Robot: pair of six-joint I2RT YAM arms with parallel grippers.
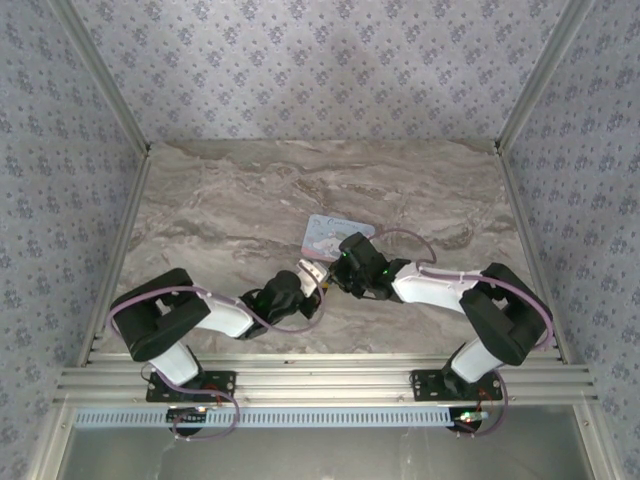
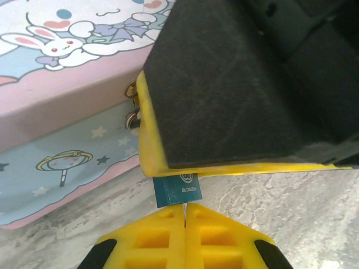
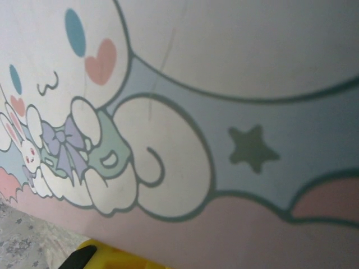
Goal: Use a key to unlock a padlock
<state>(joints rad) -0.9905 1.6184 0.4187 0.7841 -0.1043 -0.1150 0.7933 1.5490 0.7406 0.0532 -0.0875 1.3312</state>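
The tiny teal padlock pokes out from under the black pad of my right gripper's finger, which hides its upper part. My left gripper is shut on the thin metal key, whose blade runs straight into the padlock's bottom face. From above, the left gripper and right gripper meet tip to tip just in front of the tin, and the padlock between them is hidden. In the right wrist view a corner of a yellow finger shows at the bottom edge.
The light blue and pink cartoon-printed tin lies right behind the grippers, close on the left in the left wrist view and very near the right wrist camera. Two metal hasp rings sit on its side. Marble tabletop surrounds it.
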